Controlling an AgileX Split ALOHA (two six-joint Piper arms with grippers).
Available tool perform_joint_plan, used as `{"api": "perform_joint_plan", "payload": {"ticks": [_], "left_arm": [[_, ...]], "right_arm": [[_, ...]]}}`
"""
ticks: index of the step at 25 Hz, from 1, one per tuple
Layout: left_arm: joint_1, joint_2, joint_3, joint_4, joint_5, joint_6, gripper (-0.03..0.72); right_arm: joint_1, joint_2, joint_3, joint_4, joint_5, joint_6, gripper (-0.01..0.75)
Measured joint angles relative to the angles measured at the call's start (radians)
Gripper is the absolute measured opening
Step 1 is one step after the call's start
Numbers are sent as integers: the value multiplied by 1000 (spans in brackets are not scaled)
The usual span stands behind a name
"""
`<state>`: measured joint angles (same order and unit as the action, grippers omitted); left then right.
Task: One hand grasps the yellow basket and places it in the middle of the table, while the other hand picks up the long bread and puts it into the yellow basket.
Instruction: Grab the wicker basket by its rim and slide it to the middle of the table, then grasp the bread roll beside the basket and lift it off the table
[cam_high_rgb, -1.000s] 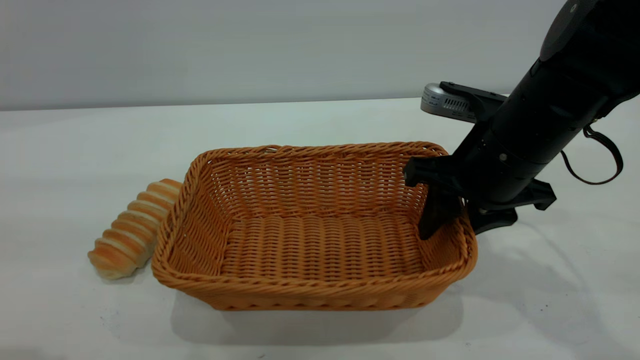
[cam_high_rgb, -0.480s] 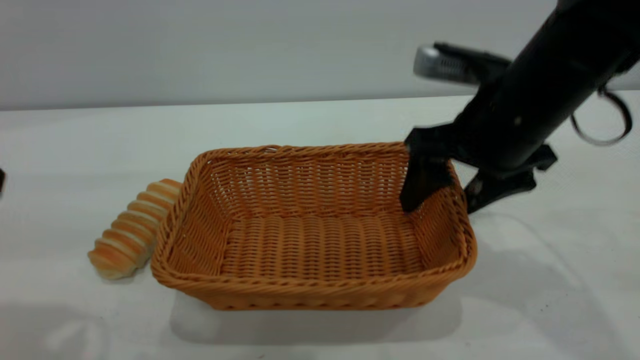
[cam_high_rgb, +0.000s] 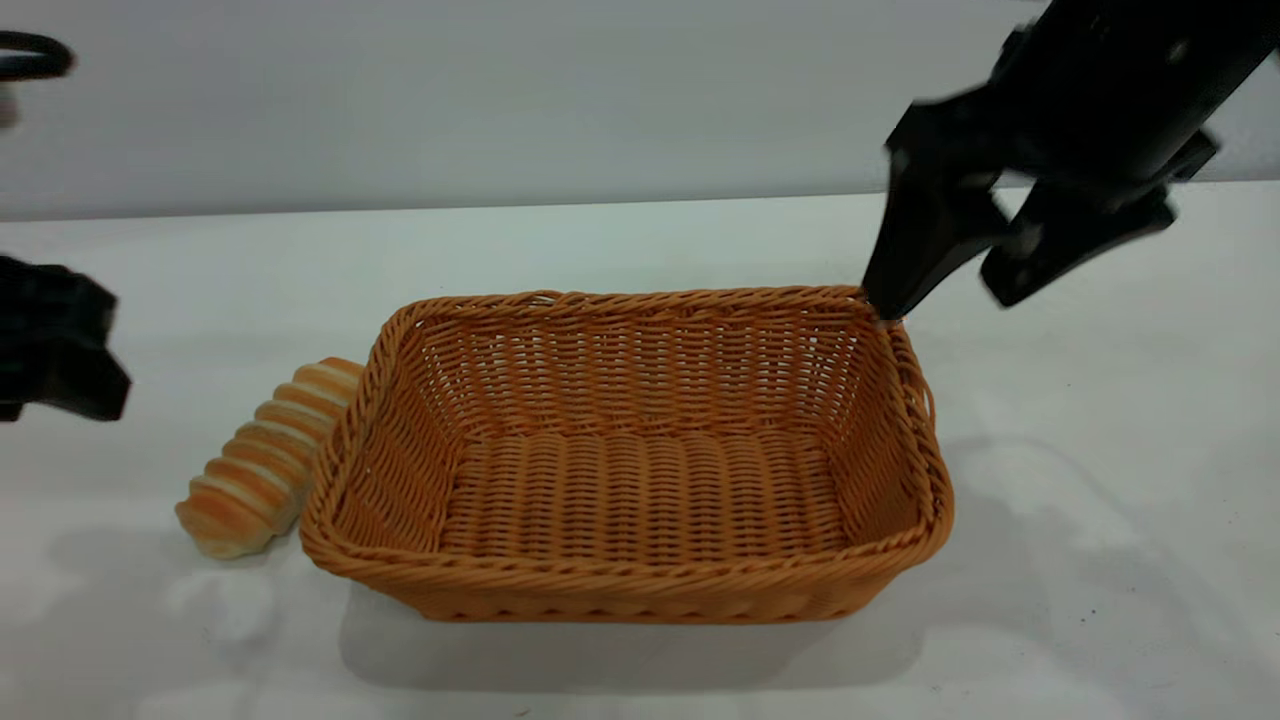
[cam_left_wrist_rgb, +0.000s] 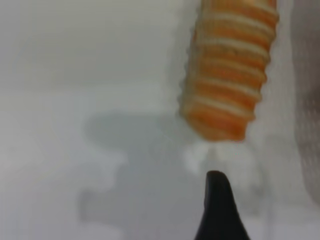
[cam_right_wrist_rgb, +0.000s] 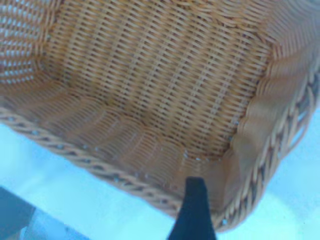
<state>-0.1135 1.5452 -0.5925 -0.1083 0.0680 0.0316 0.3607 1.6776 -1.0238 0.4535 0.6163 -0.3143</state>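
1. We see the yellow basket (cam_high_rgb: 627, 455) sitting flat on the table (cam_high_rgb: 1100, 560), roughly in the middle of the exterior view, open side up and with nothing inside it.

2. The long bread (cam_high_rgb: 268, 456) lies on the tabletop just beside the basket's left end wall, its far end close against the braided rim. It runs diagonally, near end toward the camera and farther from the basket.

3. The right gripper (cam_high_rgb: 945, 285) hangs in the air above the basket's far right corner. Its fingers stand apart and hold nothing. The tip of the nearer finger (cam_high_rgb: 925, 245) comes down to the rim at that corner; we cannot tell whether it touches the weave. The other finger points down over the table outside the basket.

4. In the right wrist view we look down into the basket (cam_right_wrist_rgb: 160, 95): its woven floor, sloping walls and a corner of the rim, with one dark fingertip (cam_right_wrist_rgb: 192, 210) over the rim.

5. The left gripper (cam_high_rgb: 55, 345) shows only partly at the left edge of the exterior view, well apart from the basket and some way left of the bread. Its fingers are apart.

6. In the left wrist view the bread (cam_left_wrist_rgb: 229, 70) lies on the white table (cam_left_wrist_rgb: 75, 75), and a single dark fingertip (cam_left_wrist_rgb: 220, 207) hovers near its rounded end, not touching it.
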Motion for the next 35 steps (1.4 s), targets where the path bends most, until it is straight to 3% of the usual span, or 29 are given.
{"api": "perform_joint_plan", "payload": {"ticks": [14, 24, 28, 32, 33, 35], "left_arm": [[0, 432, -306, 0, -19, 50, 555], [-39, 607, -415, 1, -18, 50, 540], [-36, 627, -422, 1, -14, 50, 404], [-36, 628, -423, 3, -1, 54, 119], [-36, 628, -423, 11, 4, 57, 83], [-36, 616, -423, 29, 24, 59, 83]], "right_arm": [[0, -259, 1, -17, 250, 21, 621], [0, -372, 1, -18, 291, 22, 589], [0, -383, 2, -19, 309, 22, 589], [0, -385, 4, -21, 328, 22, 589], [0, -385, 4, -21, 330, 22, 589], [0, -387, 4, -21, 336, 22, 589]]}}
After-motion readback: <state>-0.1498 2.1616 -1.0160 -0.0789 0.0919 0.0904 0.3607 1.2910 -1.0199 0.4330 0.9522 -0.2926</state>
